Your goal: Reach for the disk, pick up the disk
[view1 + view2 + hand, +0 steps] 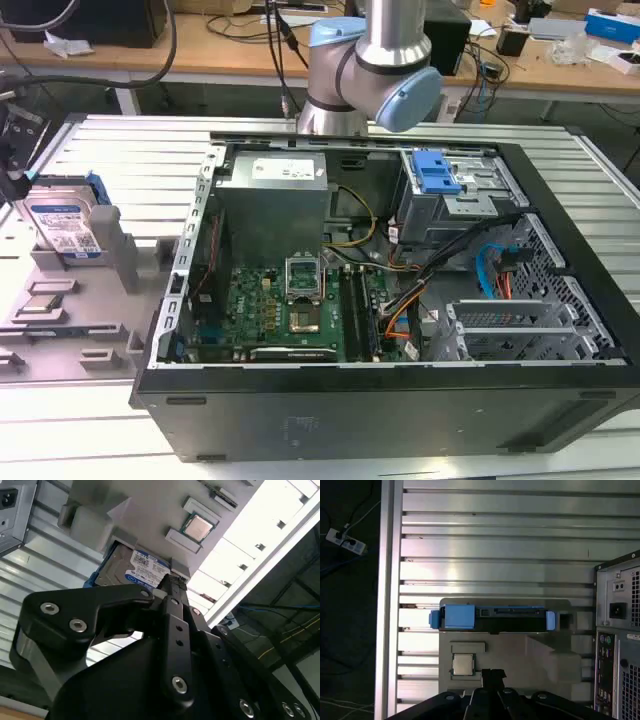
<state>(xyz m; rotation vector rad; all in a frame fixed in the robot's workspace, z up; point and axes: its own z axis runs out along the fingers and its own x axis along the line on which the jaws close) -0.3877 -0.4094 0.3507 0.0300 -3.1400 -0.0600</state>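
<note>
The disk [66, 222] stands on edge in a grey fixture [122, 262] at the exterior view's left, its white-and-blue label facing the camera and a blue bracket around it. In the first wrist view the disk [492, 619] shows edge-on as a dark bar with blue ends, and my gripper [492, 674] sits a short way from it, apart. The second wrist view has the gripper [173, 584] tip close to the labelled face of the disk [134, 569]. Dark gripper parts [10, 165] hang just above and left of the disk.
A small square silver chip [463, 664] lies in a recess of the fixture beside the disk. An open black computer case [400, 400] takes up the middle and right of the slatted metal table [120, 135]. The arm's base [360, 80] stands behind the case.
</note>
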